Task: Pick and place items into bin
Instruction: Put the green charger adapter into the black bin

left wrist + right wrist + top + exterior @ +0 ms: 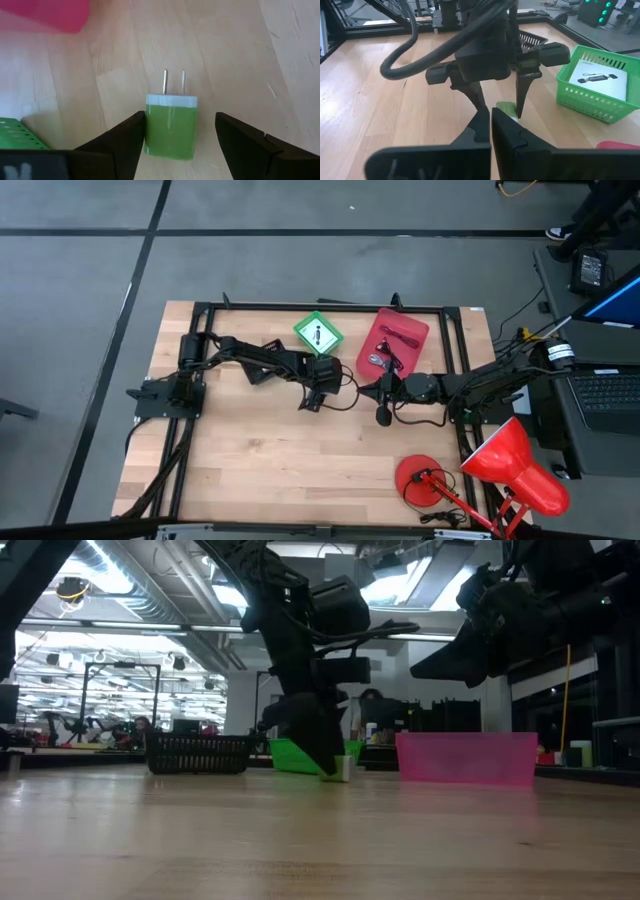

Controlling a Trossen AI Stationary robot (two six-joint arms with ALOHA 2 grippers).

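Observation:
A small green plug charger (171,131) with a white end and two metal prongs lies flat on the wooden table (250,460); it also shows in the low view (343,770). My left gripper (180,145) points steeply down over it, open, one finger on each long side of the charger. It shows mid-table in the high view (312,400). My right gripper (491,131) hangs shut and empty above the table, right of the charger (383,416). The green basket (318,335) holds a white card; the red bin (397,340) holds cables. My left gripper comes from above, slanting, with its fingers along the charger's two long sides. One finger (131,142) stands right at the charger's side (148,135); I cannot tell whether it touches. The other finger (235,145) is clear of it. The charger lies flat on the table.
A red desk lamp (510,465) and its round base (418,478) stand at the near right corner. A black mesh basket (198,753) shows far off in the low view. A black frame (300,307) runs along the table's far edge. Bare wood lies at the near left.

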